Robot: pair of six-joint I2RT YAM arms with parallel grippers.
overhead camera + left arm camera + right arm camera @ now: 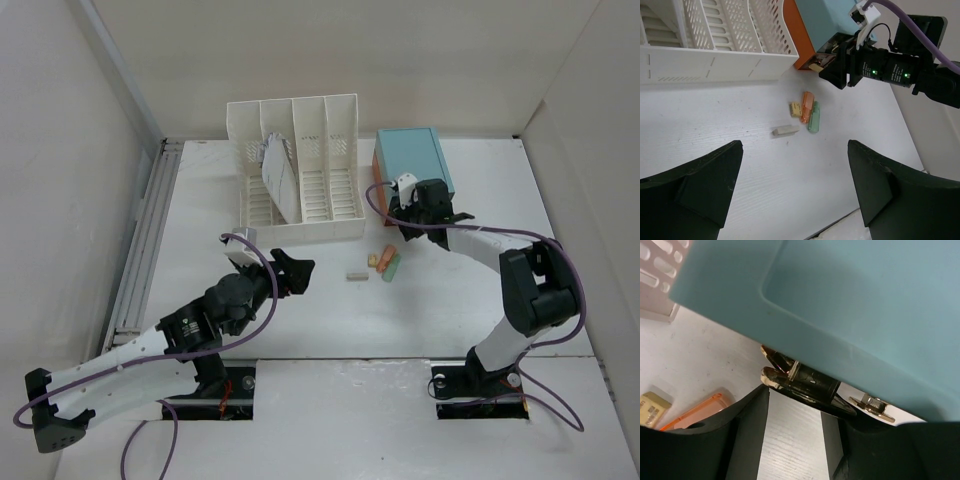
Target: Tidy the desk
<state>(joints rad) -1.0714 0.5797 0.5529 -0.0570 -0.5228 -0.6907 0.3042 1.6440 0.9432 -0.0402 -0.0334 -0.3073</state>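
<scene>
Pale panels wall in the white desk (400,330), which fills the floor of the enclosure, with a grey rail (140,240) running along its left edge. A white slotted file rack (300,228) stands at the far edge, left of centre, with some sheets of paper (280,175) leaning in one slot. A teal box (412,155) sits at the far edge just right of the rack.

Near the middle of the desk lie four small pieces. A beige block (355,273) is on its own, and a yellow piece (374,260), an orange piece (384,260) and a green piece (391,267) are packed close together beside it.

The left gripper (795,147) hovers over the desk on the near-left side of these pieces. Its fingers (705,185) are wide apart with nothing between them.

The right gripper (795,395) is at the near side of the teal box, low against its bottom edge. Its fingers (747,435) are partly apart, with bare desk showing between them. A black drawer handle with brass-coloured edges (802,380) sits at their tips under the box edge. I cannot tell whether the fingers are pinching it.
</scene>
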